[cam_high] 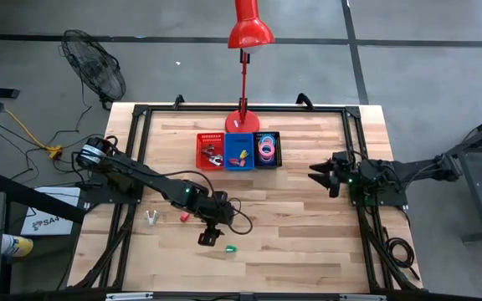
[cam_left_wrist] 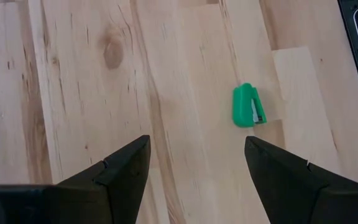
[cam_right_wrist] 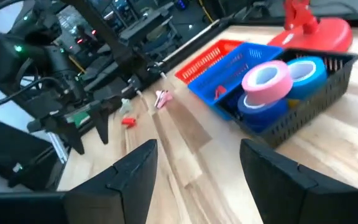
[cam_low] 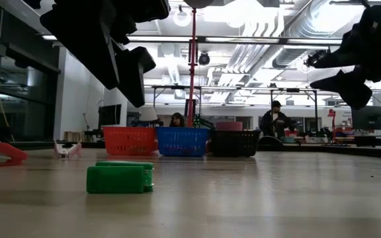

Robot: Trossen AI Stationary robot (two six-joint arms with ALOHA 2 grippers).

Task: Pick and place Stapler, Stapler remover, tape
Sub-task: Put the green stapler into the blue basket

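A small green stapler lies flat on the wood near the table's near edge, and shows in the left wrist view and the low view. My left gripper hovers open just left of it, above the table. A small red piece and a pale clawed remover lie on the table further left. Pink and blue tape rolls sit in the black bin. My right gripper waits open at the right side.
A red bin, a blue bin and the black bin stand in a row at the far middle, in front of a red lamp's base. Small items lie in the red and blue bins. People sit in the room behind.
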